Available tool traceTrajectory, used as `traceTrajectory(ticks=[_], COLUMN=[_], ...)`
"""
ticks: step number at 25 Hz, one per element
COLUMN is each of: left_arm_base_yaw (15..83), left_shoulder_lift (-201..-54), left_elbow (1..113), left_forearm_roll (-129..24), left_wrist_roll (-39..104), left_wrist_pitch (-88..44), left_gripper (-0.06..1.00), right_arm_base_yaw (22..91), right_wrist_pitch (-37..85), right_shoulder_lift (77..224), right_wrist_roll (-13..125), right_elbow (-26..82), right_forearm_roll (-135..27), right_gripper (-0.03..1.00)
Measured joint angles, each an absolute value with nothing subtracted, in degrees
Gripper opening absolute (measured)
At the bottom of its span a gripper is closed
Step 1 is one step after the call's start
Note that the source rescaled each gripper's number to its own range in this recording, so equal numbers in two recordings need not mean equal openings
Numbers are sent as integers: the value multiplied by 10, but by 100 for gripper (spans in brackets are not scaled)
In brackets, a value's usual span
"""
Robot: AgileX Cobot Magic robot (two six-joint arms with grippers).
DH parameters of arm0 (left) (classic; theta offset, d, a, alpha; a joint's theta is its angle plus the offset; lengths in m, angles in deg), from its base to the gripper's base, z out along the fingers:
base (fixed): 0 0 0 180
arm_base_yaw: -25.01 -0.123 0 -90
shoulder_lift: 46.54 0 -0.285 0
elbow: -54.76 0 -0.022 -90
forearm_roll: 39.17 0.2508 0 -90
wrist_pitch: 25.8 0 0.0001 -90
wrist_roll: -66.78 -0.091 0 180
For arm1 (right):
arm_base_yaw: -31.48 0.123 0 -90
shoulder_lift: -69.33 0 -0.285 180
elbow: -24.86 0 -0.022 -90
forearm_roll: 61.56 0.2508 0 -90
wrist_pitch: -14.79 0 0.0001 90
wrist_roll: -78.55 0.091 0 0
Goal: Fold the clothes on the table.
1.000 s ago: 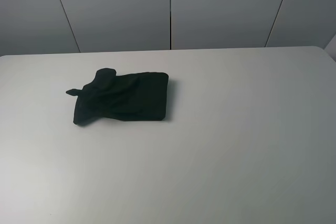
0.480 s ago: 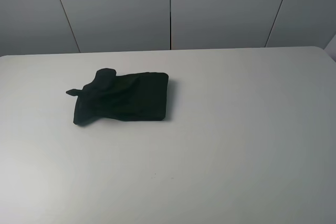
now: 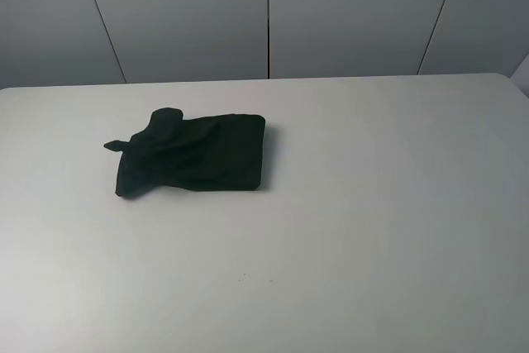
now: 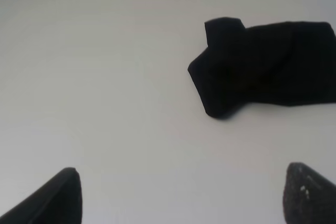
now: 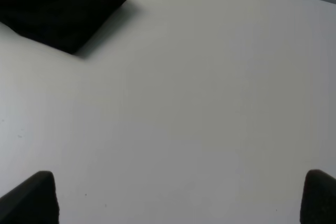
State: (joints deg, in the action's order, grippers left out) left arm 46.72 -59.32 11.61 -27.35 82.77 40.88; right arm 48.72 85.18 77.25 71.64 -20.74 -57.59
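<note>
Black cloth: one garment (image 3: 194,155) is seen lying on the white bench (image 3: 372,204), already bundled into a rough rectangle, with a small flap sticking out at its far-left end and a lump raised at the upper left corner.

Left tool (image 4: 181,195): fingertips are seen spread wide apart at the edge of the wrist view, nothing held between them. The garment (image 4: 262,66) is placed ahead of this tool and off to its right side, well apart, no contact.

Right tool (image 5: 178,198): fingertips likewise set wide apart, nothing gripped. Only the straight-edged right corner of the garment (image 5: 58,9) is caught, ahead and far to this tool's left, well apart.

Handling, as judged: soft, light, limp fabric; no stiffness to be relied on, layers likely to slide over each other and sag when lifted. The matte bench should give some drag. A pinch at a corner or along an edge is advised, both layers taken together. The loose flap on the left looks the easiest hold for the left tool.

Pose: neither arm is visible from the high camera, so both are judged to be pulled back at the near side of the bench, tools angled forward and down over bare surface.
</note>
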Motion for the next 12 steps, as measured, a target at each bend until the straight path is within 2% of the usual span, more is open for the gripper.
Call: traceTrajectory(ticks=[4,12], left_arm_base_yaw=[467,467], left_shoulder_lift=[-593,-593], left_elbow=[79,74], left_forearm_roll=[-298,-337], left_wrist_roll=[810,742], left_wrist_pitch=[383,370], left_gripper=[99,99], right_arm_base_yaw=[487,487], right_wrist_pitch=[849,832], right_shoulder_lift=[773,773], right_wrist_roll=[715,712], right_elbow=[-207,-209], right_forearm_roll=[-576,-576], right_gripper=[100,100])
